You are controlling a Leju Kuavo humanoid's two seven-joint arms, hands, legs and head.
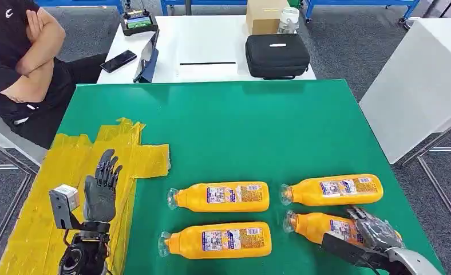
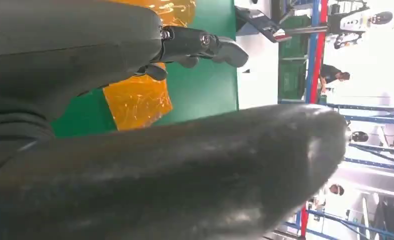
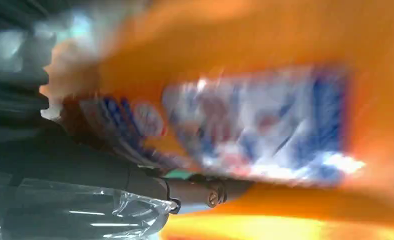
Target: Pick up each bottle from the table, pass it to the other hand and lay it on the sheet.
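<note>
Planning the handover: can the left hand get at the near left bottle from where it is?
Probably yes: the left hand is raised, open and empty over the yellow sheet, and only bare green table separates it from the near left bottle.

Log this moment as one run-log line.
left robot hand: open over yellow sheet | right robot hand: on near-right bottle, grip unclear | bottles on sheet: none

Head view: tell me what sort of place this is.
Probably a robot test lab or workshop. A green table carries a taped yellow sheet and orange bottles, a white table behind holds a black case, and blue racks stand beyond.
</note>
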